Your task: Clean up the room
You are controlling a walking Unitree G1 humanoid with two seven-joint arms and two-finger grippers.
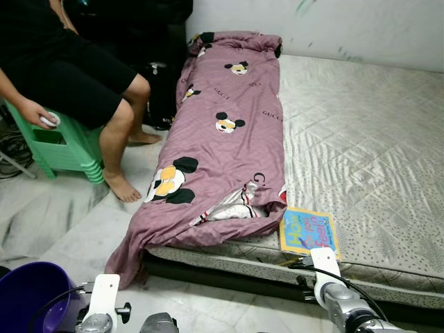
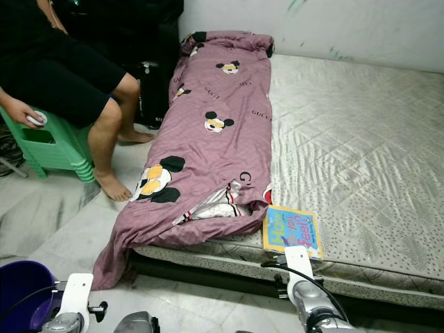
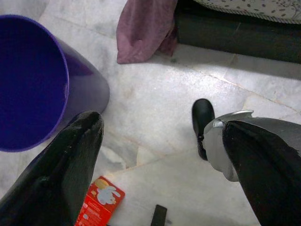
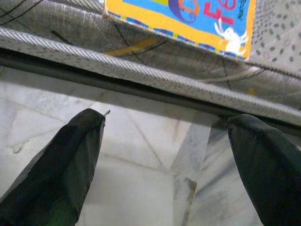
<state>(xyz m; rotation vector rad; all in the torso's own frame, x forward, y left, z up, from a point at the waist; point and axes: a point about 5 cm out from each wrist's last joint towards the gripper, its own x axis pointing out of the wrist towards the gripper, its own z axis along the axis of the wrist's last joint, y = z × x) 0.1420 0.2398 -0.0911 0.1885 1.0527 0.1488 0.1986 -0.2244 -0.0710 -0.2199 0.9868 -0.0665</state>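
Your right pincer (image 4: 164,141) is spread wide, nothing between its fingers, and it hangs over the marble floor (image 4: 141,155) right at the foot edge of the mattress (image 1: 361,139). The thing to grab is the children's book (image 1: 308,231), blue and yellow cover, lying flat on the mattress's near edge. From the right wrist view the book (image 4: 188,19) sits just past the fingertips and above them, up on the mattress top, so the pincer is near it but not touching.

Just to the left of the book you've got the mauve duvet (image 1: 222,132) with the cartoon mouse print, running the length of the mattress's left side, its lower corner spilling off the edge down toward the floor.

Your left pincer (image 3: 155,155) is released too, fingers apart, held low over the floor. In its view there's a purple bucket (image 3: 33,80) right beside one finger, and a small red packet (image 3: 99,205) lying flat on the tiles just below that finger. A small dark flat thing lies near the packet, can't tell what it is. The hanging duvet corner (image 3: 143,28) shows further off there.

A person (image 1: 76,69) sits on a green plastic stool (image 1: 62,146) at the left, bare feet on the floor, holding something small and white.
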